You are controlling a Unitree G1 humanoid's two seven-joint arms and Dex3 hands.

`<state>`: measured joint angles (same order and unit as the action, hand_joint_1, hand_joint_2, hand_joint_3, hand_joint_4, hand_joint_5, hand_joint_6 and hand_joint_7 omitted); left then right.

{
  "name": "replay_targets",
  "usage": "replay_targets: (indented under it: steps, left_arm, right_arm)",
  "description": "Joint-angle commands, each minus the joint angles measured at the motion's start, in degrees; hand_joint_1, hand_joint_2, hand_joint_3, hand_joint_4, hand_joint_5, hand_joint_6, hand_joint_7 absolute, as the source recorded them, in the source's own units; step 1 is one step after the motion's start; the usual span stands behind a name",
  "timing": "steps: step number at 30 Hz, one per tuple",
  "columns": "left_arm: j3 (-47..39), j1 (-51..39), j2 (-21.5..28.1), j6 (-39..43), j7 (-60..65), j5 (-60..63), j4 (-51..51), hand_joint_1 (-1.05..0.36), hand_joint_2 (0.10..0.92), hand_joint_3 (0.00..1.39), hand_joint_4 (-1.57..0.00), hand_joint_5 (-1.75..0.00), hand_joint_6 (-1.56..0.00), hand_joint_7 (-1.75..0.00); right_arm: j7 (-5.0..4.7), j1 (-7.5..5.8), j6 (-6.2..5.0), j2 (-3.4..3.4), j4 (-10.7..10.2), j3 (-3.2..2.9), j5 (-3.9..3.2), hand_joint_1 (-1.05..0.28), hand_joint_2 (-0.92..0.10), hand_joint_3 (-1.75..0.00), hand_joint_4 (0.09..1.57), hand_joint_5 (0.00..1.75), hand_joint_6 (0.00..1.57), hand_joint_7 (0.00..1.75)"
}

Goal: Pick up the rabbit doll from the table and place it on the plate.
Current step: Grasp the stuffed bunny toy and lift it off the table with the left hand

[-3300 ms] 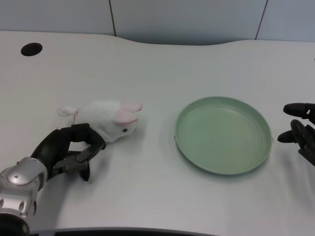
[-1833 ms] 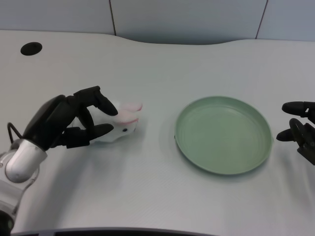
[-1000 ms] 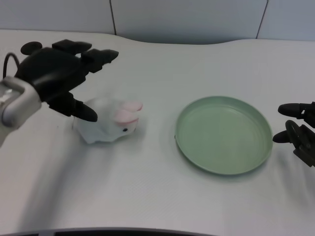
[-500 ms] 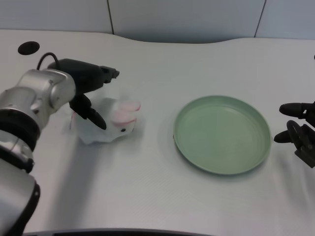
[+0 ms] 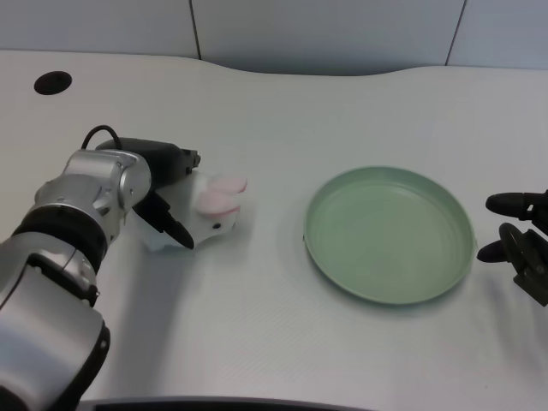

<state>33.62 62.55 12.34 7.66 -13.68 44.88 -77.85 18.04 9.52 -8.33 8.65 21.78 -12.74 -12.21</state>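
The white rabbit doll [image 5: 212,217] with pink ears lies on the table left of centre, its head pointing right. My left hand [image 5: 164,187] is over the doll's body. Its thumb lies along the front of the body and its fingers [image 5: 183,159] reach over the back, but the hand is open and doesn't grip the doll. The head, ears and part of the body show past the hand. The doll still rests on the table. The round green plate [image 5: 390,235] sits to the right, about a hand's width from the doll, with nothing on it.
My right hand [image 5: 521,250] waits at the right edge, just past the plate's rim. A dark round hole [image 5: 52,82] is in the table at the far left. The table's curved back edge runs along the top.
My left hand has swung from the table's front up and over the doll, and opened wide. The doll has barely shifted; the plate has stayed put.
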Motion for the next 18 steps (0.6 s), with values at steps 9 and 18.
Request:
replay_targets:
  steps: [9, 18]
  left_arm:
    - [3.0, 0.0, -0.5, -2.1, 4.8, 2.1, -1.3, -0.90, 0.798, 0.00, -0.14, -0.06, -0.16, -0.03]
    - [4.6, -1.0, -0.8, -0.1, 15.6, 3.4, -1.2, -0.44, 0.750, 0.00, -0.28, -1.01, -0.51, -0.59]
  right_arm:
    - [0.90, -1.90, -1.10, 0.78, -1.2, -0.48, -0.78, -0.32, -0.92, -0.51, 0.35, 1.43, 0.34, 1.01]
    - [0.63, -2.86, 1.00, 1.01, -3.3, -0.93, -1.37, -0.31, -0.92, -0.52, 0.35, 1.43, 0.34, 1.02]
